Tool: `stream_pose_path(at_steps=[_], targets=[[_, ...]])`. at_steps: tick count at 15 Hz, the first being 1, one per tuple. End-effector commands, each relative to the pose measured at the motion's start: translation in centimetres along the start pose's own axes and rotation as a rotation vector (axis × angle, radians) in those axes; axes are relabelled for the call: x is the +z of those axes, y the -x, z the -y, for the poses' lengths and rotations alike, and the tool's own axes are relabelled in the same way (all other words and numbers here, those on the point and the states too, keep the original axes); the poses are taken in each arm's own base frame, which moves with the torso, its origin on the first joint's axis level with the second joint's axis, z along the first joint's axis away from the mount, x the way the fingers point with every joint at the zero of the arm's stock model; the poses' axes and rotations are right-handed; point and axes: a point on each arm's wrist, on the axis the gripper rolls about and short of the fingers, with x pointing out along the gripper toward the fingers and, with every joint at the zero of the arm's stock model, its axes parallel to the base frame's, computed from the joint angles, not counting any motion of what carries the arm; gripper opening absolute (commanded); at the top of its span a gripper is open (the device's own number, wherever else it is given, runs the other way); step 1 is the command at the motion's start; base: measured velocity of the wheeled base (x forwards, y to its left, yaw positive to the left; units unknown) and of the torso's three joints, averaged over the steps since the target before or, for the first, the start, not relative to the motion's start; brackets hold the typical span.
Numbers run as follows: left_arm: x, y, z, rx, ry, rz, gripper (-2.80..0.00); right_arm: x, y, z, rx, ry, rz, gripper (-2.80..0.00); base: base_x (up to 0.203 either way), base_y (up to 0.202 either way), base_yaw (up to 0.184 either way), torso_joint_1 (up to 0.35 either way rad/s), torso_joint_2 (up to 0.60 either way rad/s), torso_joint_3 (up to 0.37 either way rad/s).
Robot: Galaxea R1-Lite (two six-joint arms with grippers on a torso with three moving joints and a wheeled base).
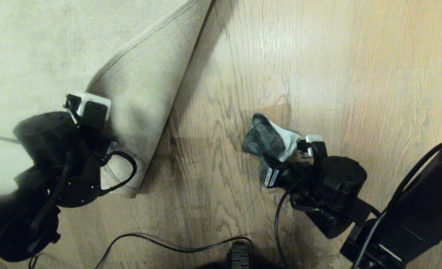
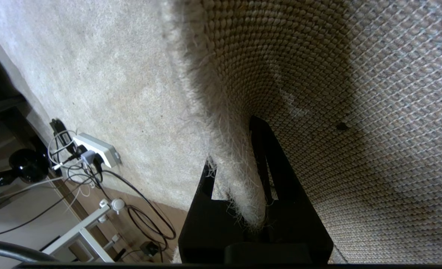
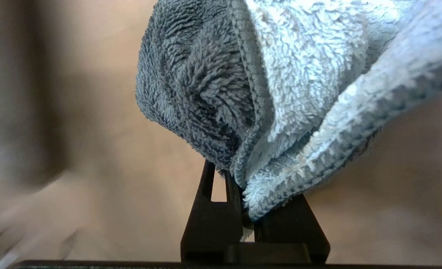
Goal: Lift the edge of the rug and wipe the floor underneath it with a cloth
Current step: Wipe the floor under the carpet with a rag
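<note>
The left gripper (image 2: 239, 186) pinches the rug edge (image 1: 142, 86), its jaws pressed on the pile and the ribbed backing, holding the corner folded back over the rug so the tan underside faces up. To the right of that fold lies bare floor (image 1: 355, 74), wood-grain and slightly shiny. The right gripper (image 3: 245, 209) is over the floor well right of the fold, jaws clamped on the cloth (image 1: 267, 140) (dark grey one side, pale the other), which bunches beyond the fingertips.

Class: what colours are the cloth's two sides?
Cloth: dark grey and pale blue-white; right wrist view.
</note>
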Motion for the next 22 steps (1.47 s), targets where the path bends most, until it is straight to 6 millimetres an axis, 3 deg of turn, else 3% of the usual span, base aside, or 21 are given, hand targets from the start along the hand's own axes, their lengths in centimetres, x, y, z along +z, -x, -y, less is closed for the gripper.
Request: stream_pose_path(at_steps=[1, 3, 6, 9, 11, 15, 19, 22], targets=[[0.0, 0.0, 0.2, 0.001, -0.003, -0.001, -2.80, -1.9, 1.5, -3.2, 0.110, -0.006, -0.057, -2.80, 0.000, 0.000, 0.000, 0.000, 0.00, 0.000], [-0.1, 0.0, 0.2, 0.000, -0.004, -0.001, -2.80, -4.2, 0.8, -5.2, 0.158, -0.012, -0.091, -2.80, 0.000, 0.000, 0.000, 0.000, 0.00, 0.000], [-0.1, 0.0, 0.2, 0.000, -0.004, -0.001, -2.80, -6.2, -1.8, -7.5, 0.199, -0.041, -0.041, -2.80, 0.000, 0.000, 0.000, 0.000, 0.00, 0.000], [-0.1, 0.0, 0.2, 0.002, -0.004, -0.003, -2.80, -7.2, -4.3, -8.4, 0.206, -0.064, 0.010, -2.80, 0.000, 0.000, 0.000, 0.000, 0.00, 0.000], [-0.2, -0.1, 0.3, 0.003, -0.007, -0.006, -2.80, -6.8, -5.4, -8.0, 0.189, -0.075, 0.044, -2.80, 0.000, 0.000, 0.000, 0.000, 0.00, 0.000], [-0.3, -0.2, 0.6, -0.004, -0.016, -0.011, -2.80, -5.1, -7.4, -4.8, 0.104, -0.076, 0.106, -2.80, 0.000, 0.000, 0.000, 0.000, 0.00, 0.000], [-0.3, -0.2, 0.6, -0.004, -0.016, -0.011, -2.80, -1.9, -9.0, 1.2, -0.043, -0.067, 0.184, -2.80, 0.000, 0.000, 0.000, 0.000, 0.00, 0.000], [-0.3, -0.1, 0.6, -0.003, -0.014, -0.009, -2.80, 1.0, -8.7, 5.7, -0.150, -0.050, 0.226, -2.80, 0.000, 0.000, 0.000, 0.000, 0.00, 0.000]])
